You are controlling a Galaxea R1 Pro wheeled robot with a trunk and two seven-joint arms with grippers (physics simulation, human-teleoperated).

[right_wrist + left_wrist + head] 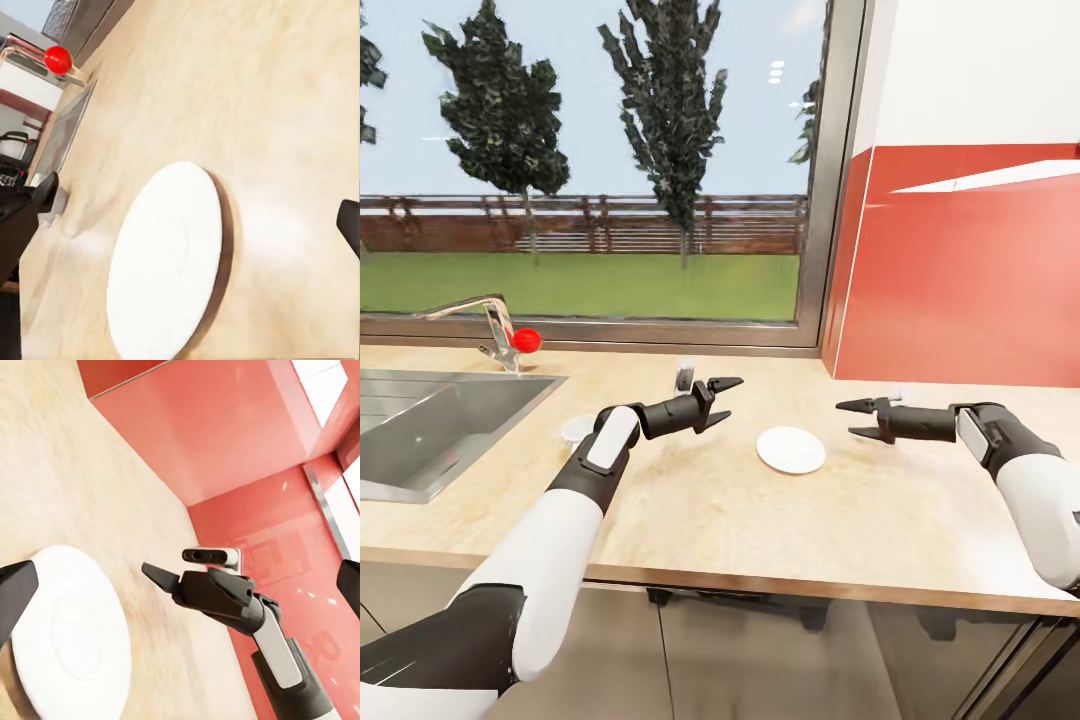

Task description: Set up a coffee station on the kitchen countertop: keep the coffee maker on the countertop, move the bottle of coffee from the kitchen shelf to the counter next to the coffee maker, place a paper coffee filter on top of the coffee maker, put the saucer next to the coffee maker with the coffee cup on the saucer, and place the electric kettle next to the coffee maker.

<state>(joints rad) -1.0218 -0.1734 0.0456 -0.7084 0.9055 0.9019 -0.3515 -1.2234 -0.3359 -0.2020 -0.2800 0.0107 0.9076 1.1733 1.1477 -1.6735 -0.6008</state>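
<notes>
Beige wood-grain runs the whole length of the countertop, its wood-coloured edge nearest the camera, with dark cabinet fronts below. One saucer, plain white and round, lies flat on the slab near the middle of the head view, with nothing on it. Two grippers hang above the counter, one on each side of it. The left gripper sits at about ten o'clock from the saucer, its fingers spread with nothing between them. The right gripper sits at about three o'clock from the saucer, fingers likewise apart and holding nothing; the left wrist view shows it above the counter just past the saucer. In the right wrist view the saucer lies flat on bare wood grain, clear of both grippers.

Out at nine o'clock from the saucer, one small white object lies on the counter, partly hidden by the left arm; what it is cannot be told. Beyond it is one steel sink sunk into the slab, and behind that one chrome tap with one red ball-like thing beside it. The left arm's wrist camera shows at about eleven o'clock from the saucer.

Farthest off, a wide window shows grass, a fence and trees, and at two o'clock a glossy red wall panel rises under white wall.
</notes>
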